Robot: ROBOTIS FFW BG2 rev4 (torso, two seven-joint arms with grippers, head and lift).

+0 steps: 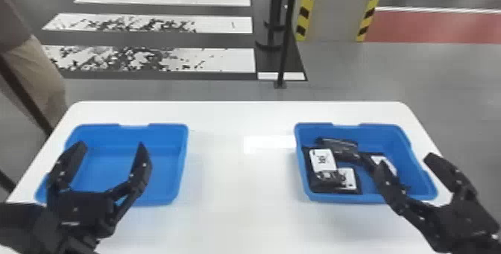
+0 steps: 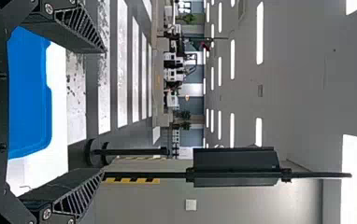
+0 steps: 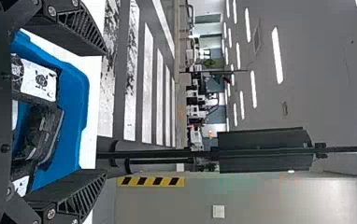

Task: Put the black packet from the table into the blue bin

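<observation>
Both fingers of the right end effector (image 1: 405,161) stand wide apart, and I see nothing gripped between them. Its inner finger comes over the side of the right blue bin (image 1: 387,134), while the outer finger is beyond the bin's right side. Whether the inner finger touches something there, I cannot tell. The left end effector (image 1: 111,146) is also widely open and holds nothing; its fingers are over the left blue bin (image 1: 156,134).

A little to the left of the right end effector's inner finger, black packets (image 1: 323,160) with white labels lie in the right blue bin, partly one upon another. Both bins rest on the worktop (image 1: 238,205). Farther ahead of the two end effectors, past the worktop, a dark pole (image 1: 285,48) rises from the floor.

As I judge it, the putting-in is at its end, if this bin is the one intended. The next move should be to lift the right end effector clear, with its fingers kept apart, and carefully, because the inner finger could catch the rim or disturb a packet.
</observation>
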